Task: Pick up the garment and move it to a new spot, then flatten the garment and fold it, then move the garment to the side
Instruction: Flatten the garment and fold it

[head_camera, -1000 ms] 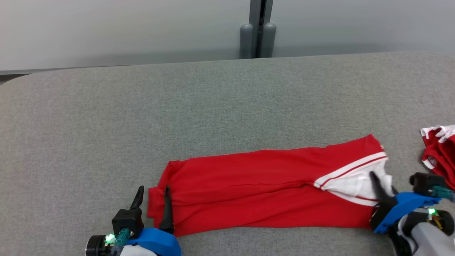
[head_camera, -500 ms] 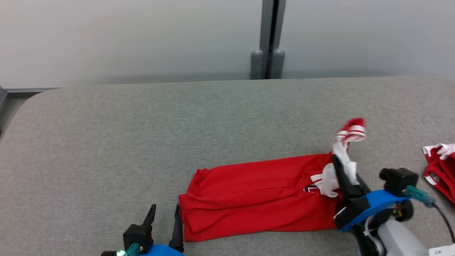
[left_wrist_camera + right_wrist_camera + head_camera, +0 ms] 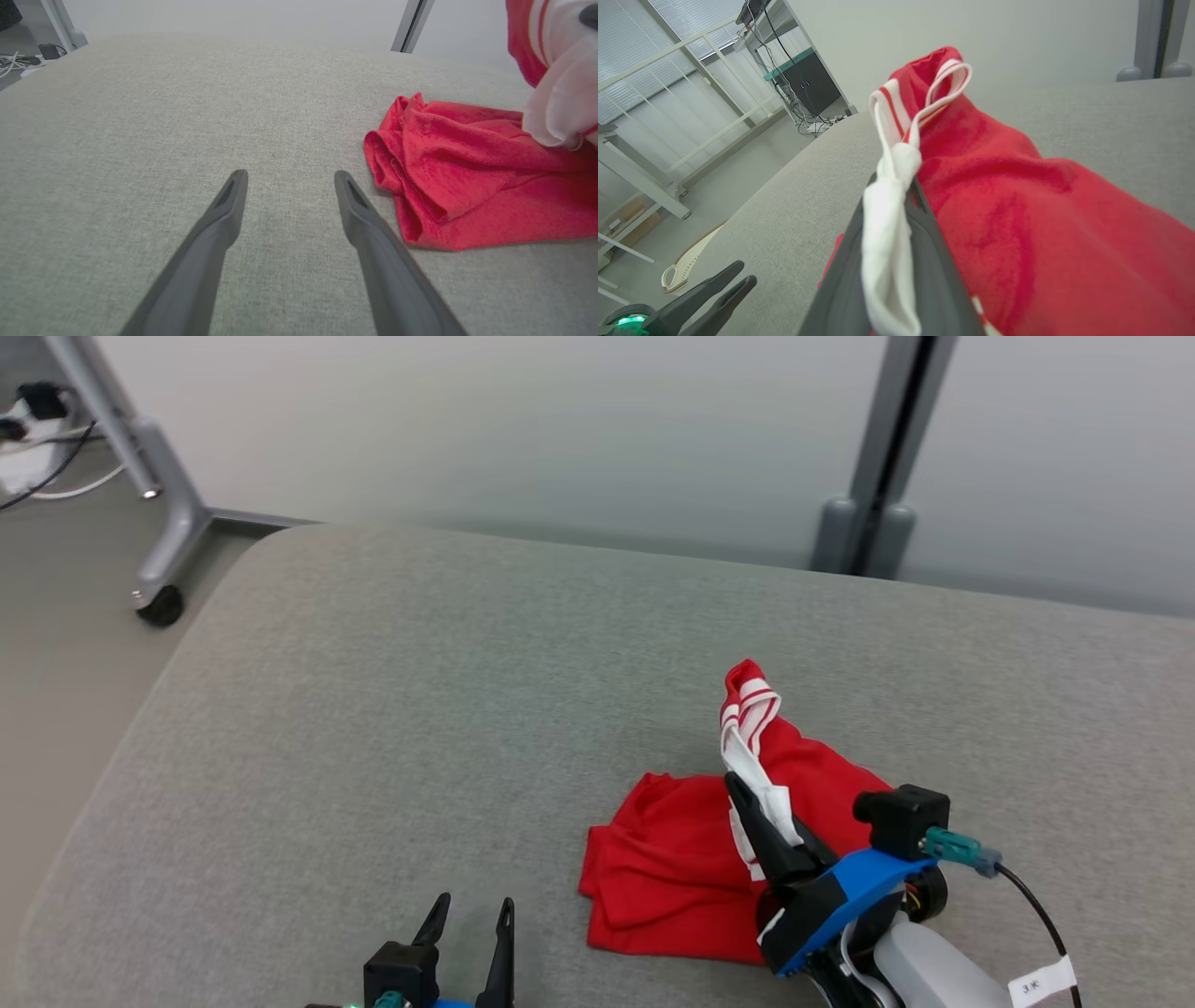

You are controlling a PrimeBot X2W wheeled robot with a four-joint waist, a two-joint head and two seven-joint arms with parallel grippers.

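The garment (image 3: 667,873) is red with white-striped trim and lies bunched on the grey padded table (image 3: 420,691). My right gripper (image 3: 742,795) is shut on its white and striped end, holding that end up above the rest of the cloth. The right wrist view shows white fabric pinched at my right gripper (image 3: 896,184), with red cloth (image 3: 1017,210) draping away to the right. My left gripper (image 3: 471,910) stands open on bare table, a little left of the garment's near edge. In the left wrist view the left gripper (image 3: 287,175) holds nothing, and the garment (image 3: 458,186) lies to its right.
The table's rounded left edge (image 3: 140,737) drops to the floor. A metal leg with a caster (image 3: 161,602) and cables stand there. A grey post (image 3: 868,523) rises behind the table. Open table surface stretches left of and behind the garment.
The head camera has swung left. My right gripper has carried the striped end up and leftward, and the garment is now bunched much shorter. My left gripper now stands apart from the garment's edge.
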